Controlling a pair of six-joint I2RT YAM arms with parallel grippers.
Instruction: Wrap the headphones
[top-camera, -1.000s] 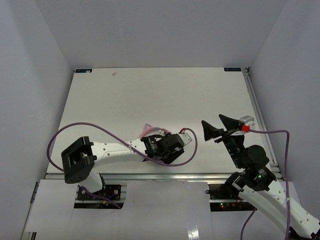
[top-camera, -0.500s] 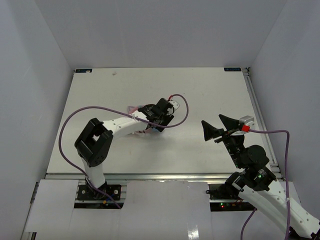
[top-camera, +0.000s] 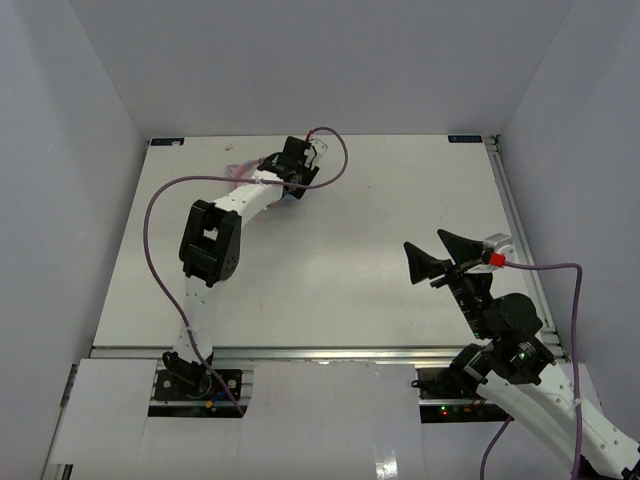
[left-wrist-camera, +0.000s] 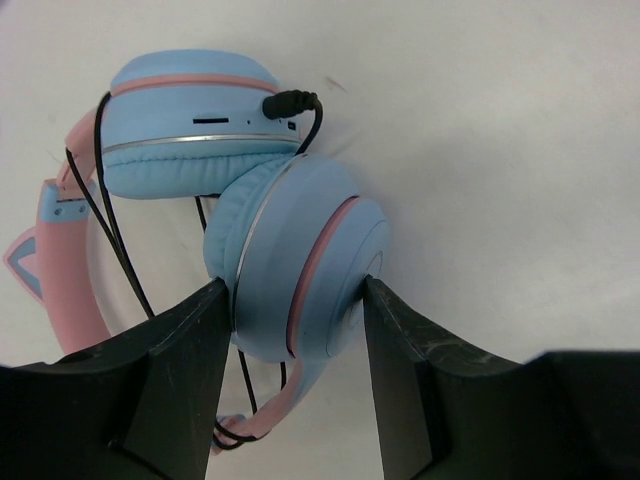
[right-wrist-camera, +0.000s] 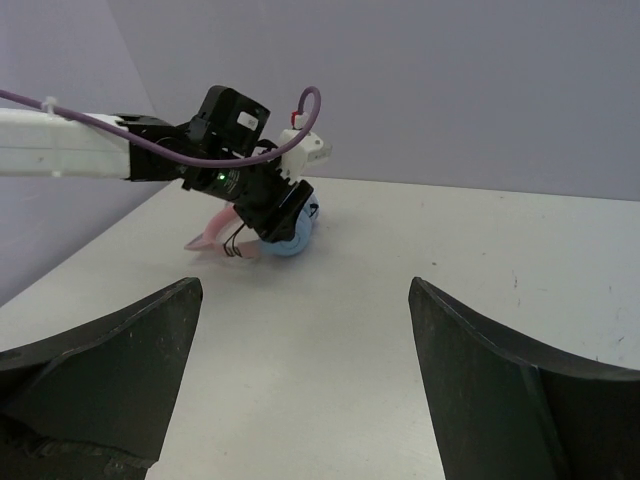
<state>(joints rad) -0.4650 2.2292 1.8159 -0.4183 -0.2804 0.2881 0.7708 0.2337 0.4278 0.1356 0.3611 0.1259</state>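
The headphones (left-wrist-camera: 300, 260) have light blue ear cups, a pink cat-eared headband (left-wrist-camera: 70, 270) and a thin black cord (left-wrist-camera: 110, 220) looped round them. My left gripper (left-wrist-camera: 295, 300) is shut on the lower ear cup, one finger pressing each side. From above, the left gripper (top-camera: 290, 165) is stretched to the far side of the table, and only pink and blue bits of the headphones (top-camera: 237, 172) show beside it. In the right wrist view the headphones (right-wrist-camera: 295, 235) rest on the table under the left gripper. My right gripper (top-camera: 437, 255) hovers open at the near right, holding nothing.
A purple robot cable (top-camera: 160, 230) arcs beside the left arm and loops over its wrist. White walls close in the table (top-camera: 380, 200) at the back and on both sides. A metal rail (top-camera: 515, 230) runs along its right edge.
My left arm has swung from the near middle of the table to the far side, taking the headphones along. The right arm has not moved.
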